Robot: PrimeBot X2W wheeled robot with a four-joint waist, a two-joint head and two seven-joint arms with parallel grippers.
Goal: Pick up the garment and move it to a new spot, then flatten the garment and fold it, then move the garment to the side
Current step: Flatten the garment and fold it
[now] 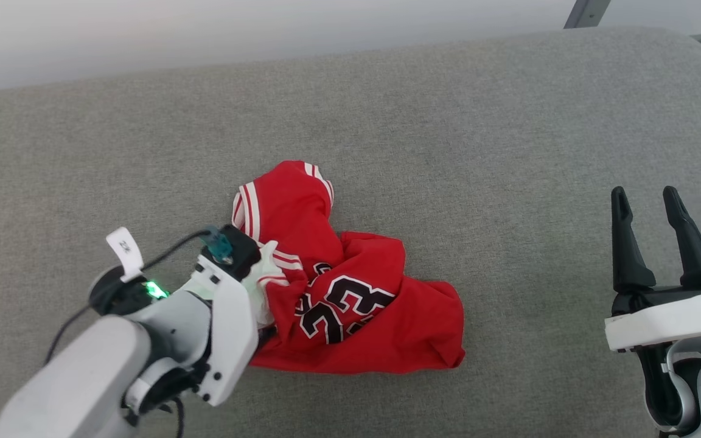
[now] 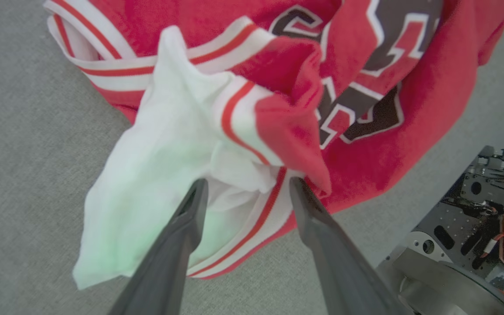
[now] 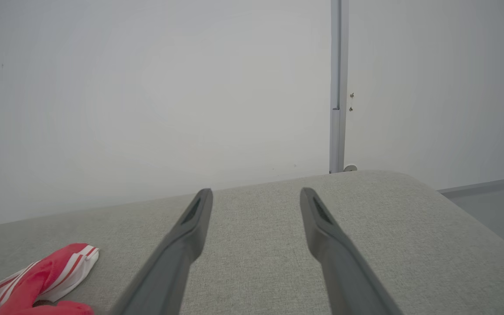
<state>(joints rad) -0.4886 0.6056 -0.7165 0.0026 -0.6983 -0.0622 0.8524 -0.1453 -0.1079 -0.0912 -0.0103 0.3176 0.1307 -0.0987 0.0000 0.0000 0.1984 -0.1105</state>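
— On the grey surface (image 1: 448, 121), how many garments do you count?
— One garment (image 1: 350, 292), red and crumpled near the middle, with its white sleeve and striped trim toward the left end effector (image 2: 248, 181).
— Any writing?
— Black digits outlined in white. A 3 is plain; its neighbour is a creased 2. One white tag (image 1: 124, 246) sits on the left arm, its print too small.
— And the end effectors?
— Two. On the left, the fingers are spread with their tips at the white sleeve, not clamped. The right end effector (image 1: 644, 194) is spread wide, holding nothing, well apart from the garment.
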